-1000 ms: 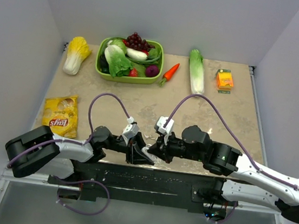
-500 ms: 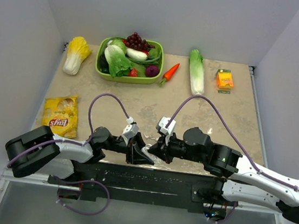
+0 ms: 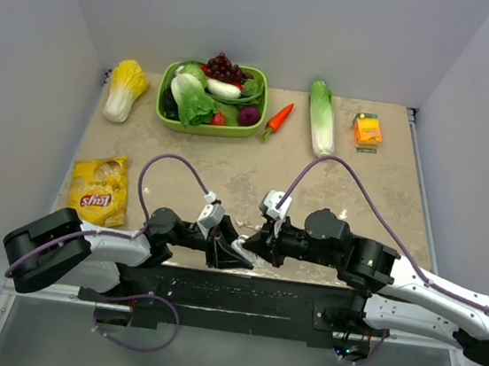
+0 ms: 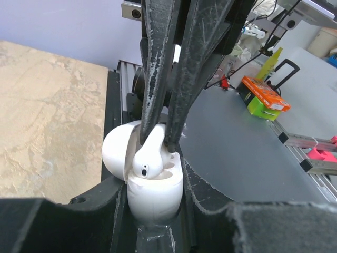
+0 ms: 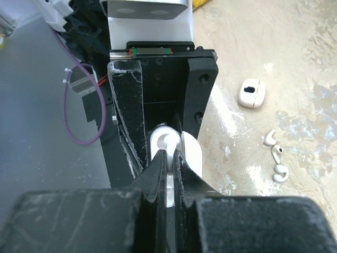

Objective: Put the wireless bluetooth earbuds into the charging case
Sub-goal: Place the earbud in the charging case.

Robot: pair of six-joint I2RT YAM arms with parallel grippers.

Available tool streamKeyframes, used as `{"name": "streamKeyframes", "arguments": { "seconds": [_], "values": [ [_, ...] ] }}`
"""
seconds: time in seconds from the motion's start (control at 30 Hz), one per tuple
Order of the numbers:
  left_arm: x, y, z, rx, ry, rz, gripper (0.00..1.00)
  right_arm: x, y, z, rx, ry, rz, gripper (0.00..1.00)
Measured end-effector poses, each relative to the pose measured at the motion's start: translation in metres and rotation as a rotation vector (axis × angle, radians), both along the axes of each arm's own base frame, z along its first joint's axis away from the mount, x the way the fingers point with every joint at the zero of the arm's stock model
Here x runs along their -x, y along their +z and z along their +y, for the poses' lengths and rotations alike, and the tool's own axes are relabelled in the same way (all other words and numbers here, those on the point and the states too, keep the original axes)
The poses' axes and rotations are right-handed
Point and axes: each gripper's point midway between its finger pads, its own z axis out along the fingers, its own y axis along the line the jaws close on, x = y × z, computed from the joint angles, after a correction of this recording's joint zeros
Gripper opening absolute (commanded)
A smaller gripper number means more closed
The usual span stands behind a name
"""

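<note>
The left jaws clamp the glossy white oval charging case (image 4: 156, 196), lid open, mouth upward, at the near edge of the tabletop (image 3: 405, 185). The right jaws pinch a white plastic earbud (image 4: 148, 159), long axis upright, lower end in the case mouth.

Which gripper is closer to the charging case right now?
Left. The left gripper is clamped around the charging case, holding it with the lid open. The right gripper is at the case's open mouth, pinching an earbud that sits at the sockets.
</note>
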Motion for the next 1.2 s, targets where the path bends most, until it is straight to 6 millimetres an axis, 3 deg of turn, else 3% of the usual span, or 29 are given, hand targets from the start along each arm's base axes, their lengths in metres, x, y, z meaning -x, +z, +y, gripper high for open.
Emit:
{"name": "streamKeyframes", "arguments": {
  "seconds": [0.73,1.2],
  "values": [
    [-0.020,0.096,-0.025,0.220,-0.008,-0.296,0.00,-0.010,0.089,-0.016,-0.097,-0.031,-0.158,0.00],
    [-0.022,0.091,-0.029,0.210,-0.016,-0.307,0.00,-0.016,0.104,-0.017,-0.063,-0.035,-0.210,0.00]
  ]
}}
